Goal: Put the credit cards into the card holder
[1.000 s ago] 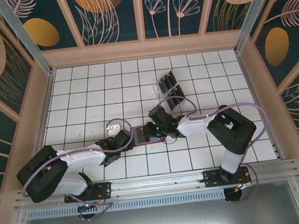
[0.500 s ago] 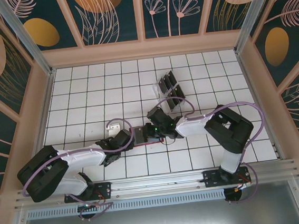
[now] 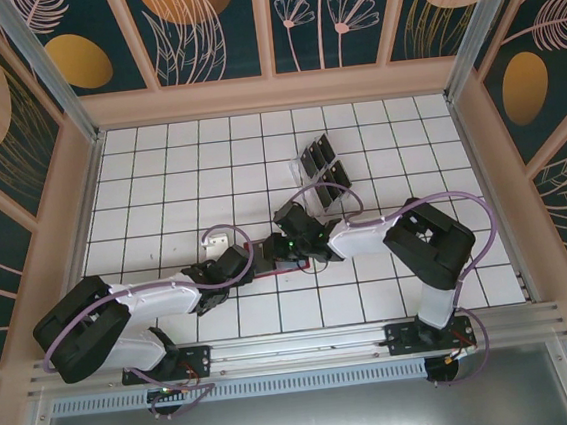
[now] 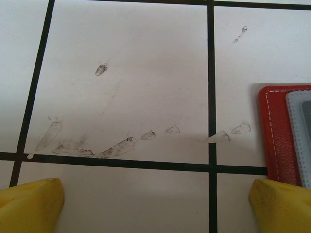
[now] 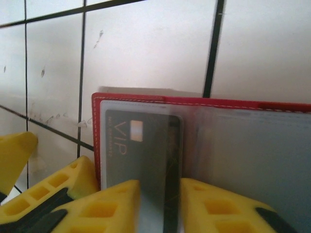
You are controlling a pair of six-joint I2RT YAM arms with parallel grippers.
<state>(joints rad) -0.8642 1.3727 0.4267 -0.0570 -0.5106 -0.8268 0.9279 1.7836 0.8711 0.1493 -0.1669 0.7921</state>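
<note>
Nearest you in the overhead view, your left gripper (image 3: 234,267) sits low over the table (image 3: 160,184) at the left edge of the red wallet (image 3: 268,261). Your right gripper (image 3: 292,244) reaches over the wallet from the right, so little of the red shows between them.

The left wrist camera shows the left gripper (image 4: 155,208) with its yellow fingertips (image 4: 29,204) spread wide over scuffed tile. A corner of the wallet (image 4: 277,141) lies just beside one of them.

The right wrist camera shows the wallet (image 5: 146,98) lying open. A black card (image 5: 146,155) marked VIP sits in the pocket on the left of that view. Its near end runs into the narrow gap of the right gripper (image 5: 160,204). You cannot tell whether the fingers (image 5: 218,208) pinch it.

Farther back, the overhead view shows a small white block (image 3: 214,243) just beyond the left gripper. Past the wallet, more black cards (image 3: 316,155) stand in a clear rack (image 3: 306,183).
</note>
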